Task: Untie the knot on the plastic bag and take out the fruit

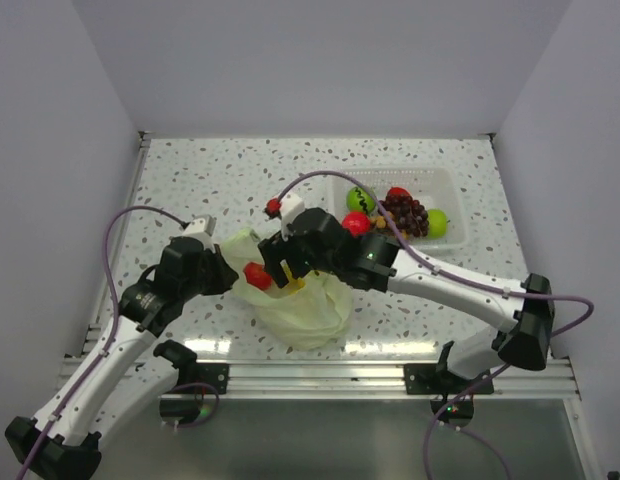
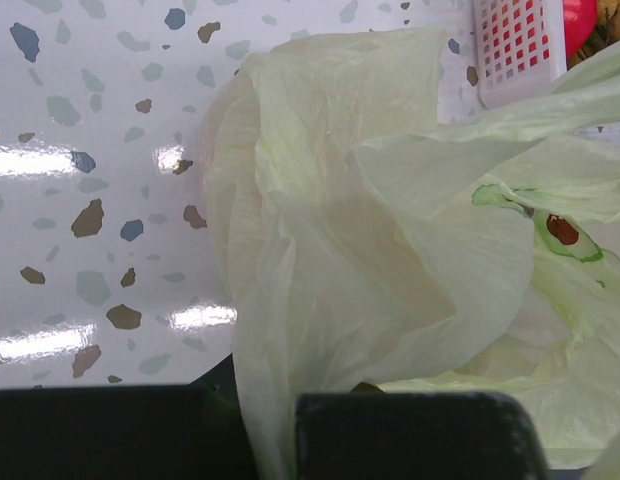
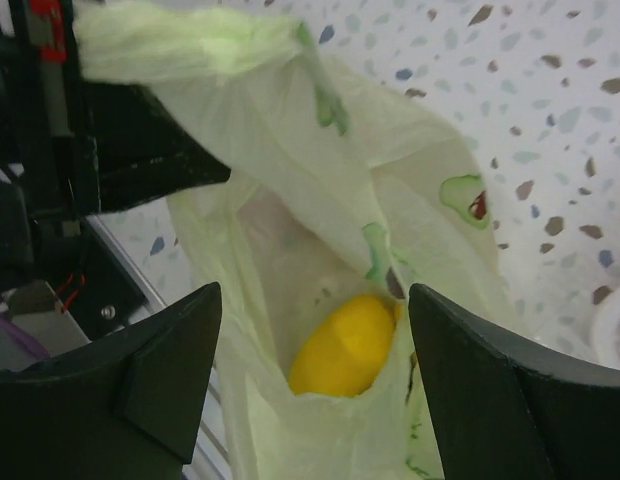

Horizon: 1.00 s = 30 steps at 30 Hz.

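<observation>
One yellow fruit (image 3: 345, 345) low inside bag (image 3: 290, 170), directly under right gripper (image 3: 315, 295), jaws wide. Left gripper (image 2: 250, 410) pinches bag rim, propping mouth open. Risks: thin, crinkly, slippery film gets nipped along with smooth rounded fruit; rim slips free, mouth collapses.

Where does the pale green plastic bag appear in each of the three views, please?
Top external: the bag lies low centre on the speckled table.
Left wrist: the bag fills the right half, crumpled.
Right wrist: the bag is in the centre, mouth open, with a yellow fruit inside.
Shared landmark: the speckled table shows in all three views; the avocado print on the bag shows in both wrist views.
</observation>
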Motion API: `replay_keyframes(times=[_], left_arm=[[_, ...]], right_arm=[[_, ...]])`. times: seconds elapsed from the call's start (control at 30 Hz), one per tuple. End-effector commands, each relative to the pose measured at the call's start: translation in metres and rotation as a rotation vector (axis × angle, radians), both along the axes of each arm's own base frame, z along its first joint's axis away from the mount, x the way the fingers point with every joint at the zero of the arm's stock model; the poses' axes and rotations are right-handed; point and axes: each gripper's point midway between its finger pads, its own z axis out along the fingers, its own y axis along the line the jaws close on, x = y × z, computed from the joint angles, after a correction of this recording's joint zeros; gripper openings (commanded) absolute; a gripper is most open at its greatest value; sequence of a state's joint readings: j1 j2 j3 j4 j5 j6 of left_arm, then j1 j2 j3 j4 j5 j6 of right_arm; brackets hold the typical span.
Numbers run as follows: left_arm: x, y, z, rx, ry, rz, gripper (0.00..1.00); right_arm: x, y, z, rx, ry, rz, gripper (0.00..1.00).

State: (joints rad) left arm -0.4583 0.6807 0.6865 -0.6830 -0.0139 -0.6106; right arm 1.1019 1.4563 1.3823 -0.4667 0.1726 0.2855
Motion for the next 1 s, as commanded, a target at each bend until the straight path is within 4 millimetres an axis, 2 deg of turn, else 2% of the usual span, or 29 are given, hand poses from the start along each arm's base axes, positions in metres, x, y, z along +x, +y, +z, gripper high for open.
replay_keyframes(times=[0.0,0.1,0.13,0.17,0.23,0.27,0.37,0.43,0.47,0.53,0.67,0.73,0.87,0.97], left_arm=[[-0.002,0.002,0.009,-0.035,0.003,0.044,0.00],[-0.007,0.001,0.004,-0.059,0.027,0.053,0.00],[-0.008,0.000,0.002,-0.073,0.039,0.063,0.00],[-0.009,0.000,0.000,-0.079,0.044,0.065,0.00],[-0.014,-0.004,-0.007,-0.107,0.071,0.061,0.00],[-0.016,-0.005,-0.009,-0.115,0.079,0.064,0.00],[-0.022,-0.006,-0.023,-0.133,0.117,0.070,0.00],[-0.025,-0.008,-0.027,-0.152,0.130,0.071,0.00],[-0.027,-0.008,-0.032,-0.151,0.140,0.073,0.00],[-0.030,-0.006,-0.036,-0.153,0.153,0.081,0.00],[-0.033,0.001,-0.045,-0.129,0.164,0.116,0.00],[-0.034,0.003,-0.047,-0.124,0.172,0.122,0.00],[-0.036,0.003,-0.049,-0.123,0.176,0.121,0.00],[-0.036,0.003,-0.048,-0.119,0.173,0.110,0.00]], right_arm=[[-0.019,0.008,-0.044,-0.066,0.050,-0.011,0.78],[-0.041,0.001,-0.092,-0.171,0.107,-0.003,0.78],[-0.048,-0.002,-0.101,-0.195,0.118,0.005,0.78],[-0.064,-0.007,-0.116,-0.244,0.131,0.031,0.78],[-0.079,-0.013,-0.127,-0.288,0.138,0.038,0.78],[-0.094,-0.016,-0.134,-0.319,0.137,0.067,0.78],[-0.120,-0.024,-0.155,-0.382,0.187,0.104,0.80],[-0.126,-0.028,-0.169,-0.409,0.212,0.079,0.85],[-0.127,-0.030,-0.175,-0.420,0.222,0.070,0.91],[-0.128,-0.030,-0.181,-0.438,0.233,0.062,0.95],[-0.135,-0.015,-0.197,-0.517,0.267,0.138,0.99],[-0.140,-0.008,-0.192,-0.508,0.267,0.169,0.99],[-0.140,-0.002,-0.155,-0.411,0.248,0.183,0.99],[-0.134,0.002,-0.110,-0.338,0.203,0.182,0.99]])
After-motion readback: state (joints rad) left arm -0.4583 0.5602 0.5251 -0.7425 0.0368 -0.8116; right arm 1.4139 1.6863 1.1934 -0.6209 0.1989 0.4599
